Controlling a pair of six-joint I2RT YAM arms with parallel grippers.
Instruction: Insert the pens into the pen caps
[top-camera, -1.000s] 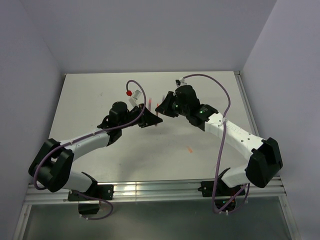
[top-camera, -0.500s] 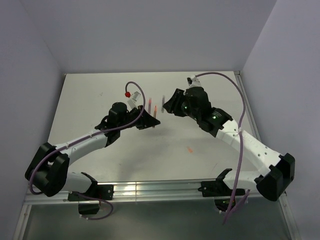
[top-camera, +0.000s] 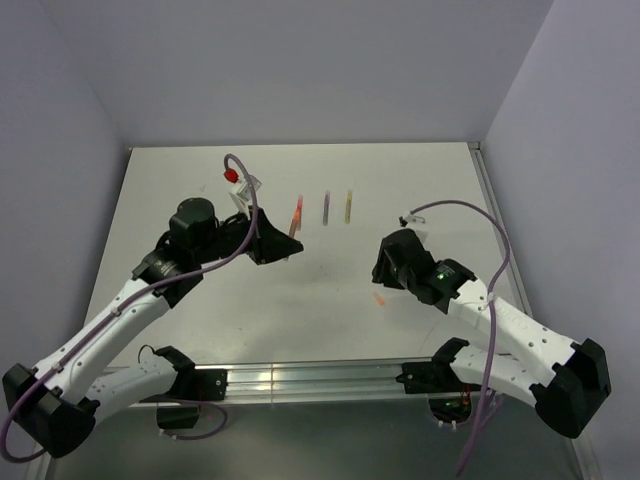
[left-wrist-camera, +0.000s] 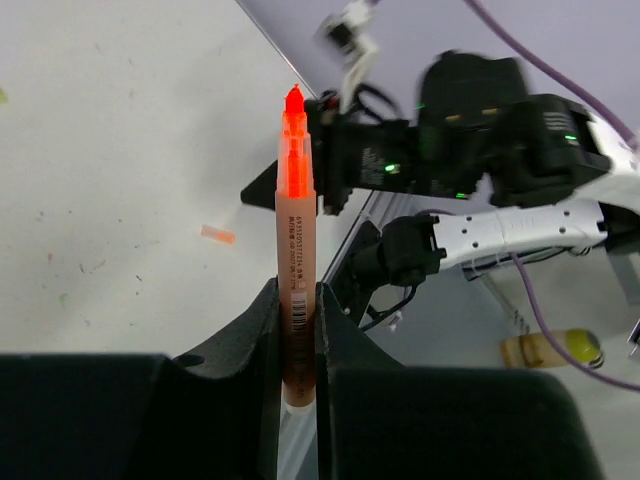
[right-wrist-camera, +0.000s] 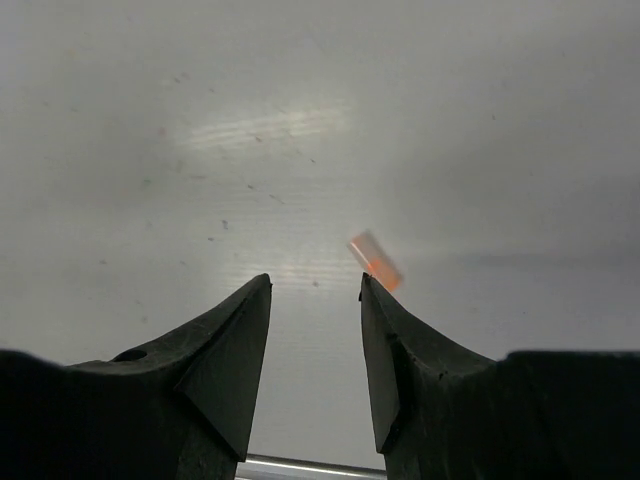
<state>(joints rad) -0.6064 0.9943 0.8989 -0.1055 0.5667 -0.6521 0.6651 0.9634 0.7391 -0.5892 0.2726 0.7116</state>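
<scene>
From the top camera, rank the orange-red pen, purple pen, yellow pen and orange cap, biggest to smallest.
1. orange-red pen, purple pen, yellow pen: alike; the first is held aloft, so unsure.
2. orange cap.

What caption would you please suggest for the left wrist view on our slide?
Left gripper shut on the orange-red pen, an orange cap lying loose on the table beyond.

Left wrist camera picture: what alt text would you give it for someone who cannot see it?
A thin orange-red marker pen, its tip uncapped, is clamped between the black fingers of the left tool. A tiny stubby orange cap lies apart on the white table, with the other arm beyond.
</scene>
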